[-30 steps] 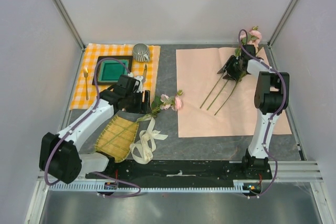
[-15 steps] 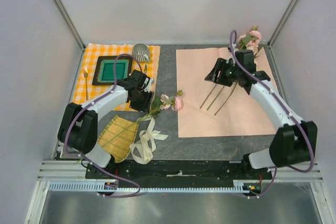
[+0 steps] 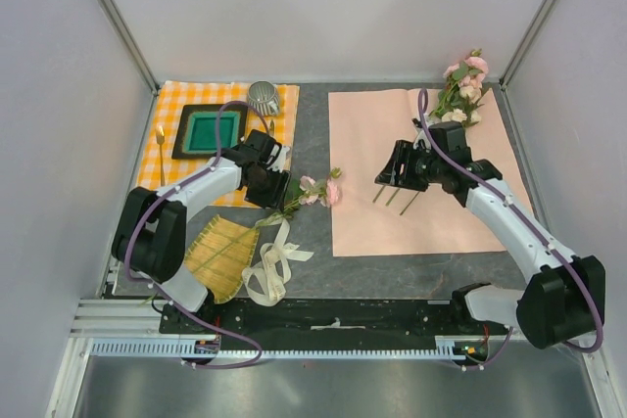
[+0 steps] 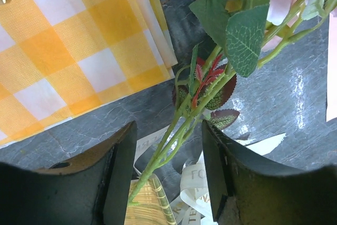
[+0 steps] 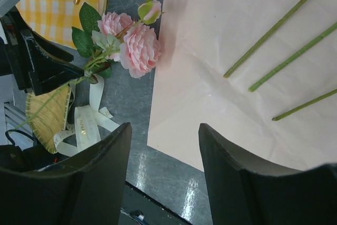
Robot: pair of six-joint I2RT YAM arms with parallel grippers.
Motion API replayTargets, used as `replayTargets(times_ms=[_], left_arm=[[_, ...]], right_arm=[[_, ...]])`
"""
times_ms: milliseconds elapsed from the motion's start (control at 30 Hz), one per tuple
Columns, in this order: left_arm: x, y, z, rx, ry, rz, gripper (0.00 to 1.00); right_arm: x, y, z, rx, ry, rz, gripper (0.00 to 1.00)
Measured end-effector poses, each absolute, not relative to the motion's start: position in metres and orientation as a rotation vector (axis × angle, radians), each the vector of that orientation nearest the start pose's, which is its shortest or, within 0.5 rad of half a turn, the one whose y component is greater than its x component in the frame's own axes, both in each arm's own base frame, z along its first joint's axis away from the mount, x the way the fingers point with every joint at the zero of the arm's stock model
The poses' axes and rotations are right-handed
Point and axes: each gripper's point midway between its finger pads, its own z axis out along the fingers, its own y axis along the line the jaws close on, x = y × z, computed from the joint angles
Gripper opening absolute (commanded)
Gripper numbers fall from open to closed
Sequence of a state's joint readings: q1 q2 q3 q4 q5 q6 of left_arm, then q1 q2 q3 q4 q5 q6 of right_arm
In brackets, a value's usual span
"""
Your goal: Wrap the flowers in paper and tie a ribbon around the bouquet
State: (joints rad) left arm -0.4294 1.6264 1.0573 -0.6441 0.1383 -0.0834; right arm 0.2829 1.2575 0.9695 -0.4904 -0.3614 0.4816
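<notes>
The left gripper has its jaws apart, straddling the green stems of a pink sprig. The pads seem clear of the stems, though the view is tight. The stem ends reach the mat, with the ribbon just beside. The right gripper is spread and empty over the paper. A second bunch lies at the paper's far right corner.

Pale pink flowers lie beside flat pink paper, near looped ribbon.
</notes>
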Motion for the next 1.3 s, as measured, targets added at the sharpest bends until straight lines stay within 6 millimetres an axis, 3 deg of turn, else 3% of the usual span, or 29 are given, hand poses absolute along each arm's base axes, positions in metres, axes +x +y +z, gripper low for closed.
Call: replayTargets(times_ms=[100, 400, 500, 567, 633, 800, 900, 933, 1033, 1067, 1133, 1200, 1300], left_arm=[[0.280, -0.160, 0.050, 0.521, 2.765, -0.327, 0.63], [0.277, -0.161, 0.036, 0.529, 2.811, -0.334, 0.50], [0.277, -0.161, 0.036, 0.528, 2.811, -0.335, 0.40], [0.280, -0.162, 0.038, 0.530, 2.802, -0.336, 0.23], [0.283, -0.163, 0.041, 0.536, 2.788, -0.335, 0.17], [0.292, -0.156, 0.060, 0.526, 2.743, -0.266, 0.10], [0.303, -0.148, 0.100, 0.493, 2.656, -0.192, 0.08], [0.307, -0.146, 0.117, 0.481, 2.613, -0.185, 0.02], [0.314, -0.141, 0.185, 0.424, 2.457, -0.172, 0.02], [0.316, -0.141, 0.218, 0.385, 2.381, -0.196, 0.02], [0.315, -0.143, 0.271, 0.317, 2.247, -0.257, 0.01], [0.307, -0.152, 0.321, 0.236, 2.113, -0.393, 0.01], [0.292, -0.171, 0.367, 0.143, 1.972, -0.629, 0.01]], right_arm=[[0.290, 0.170, 0.170, 0.042, 2.403, 0.796, 0.62], [0.280, 0.173, 0.174, 0.015, 2.389, 0.812, 0.61], [0.279, 0.175, 0.174, 0.008, 2.388, 0.814, 0.61], [0.277, 0.175, 0.172, 0.004, 2.392, 0.815, 0.61], [0.276, 0.176, 0.171, 0.003, 2.398, 0.815, 0.61], [0.273, 0.179, 0.170, -0.008, 2.402, 0.822, 0.61], [0.271, 0.183, 0.170, -0.016, 2.405, 0.828, 0.61], [0.271, 0.184, 0.170, -0.018, 2.405, 0.830, 0.61], [0.267, 0.196, 0.172, -0.050, 2.402, 0.860, 0.73], [0.265, 0.206, 0.174, -0.077, 2.393, 0.879, 0.76], [0.259, 0.233, 0.180, -0.150, 2.362, 0.962, 0.84], [0.249, 0.275, 0.195, -0.247, 2.288, 1.105, 0.86], [0.229, 0.331, 0.227, -0.362, 2.131, 1.314, 0.91]])
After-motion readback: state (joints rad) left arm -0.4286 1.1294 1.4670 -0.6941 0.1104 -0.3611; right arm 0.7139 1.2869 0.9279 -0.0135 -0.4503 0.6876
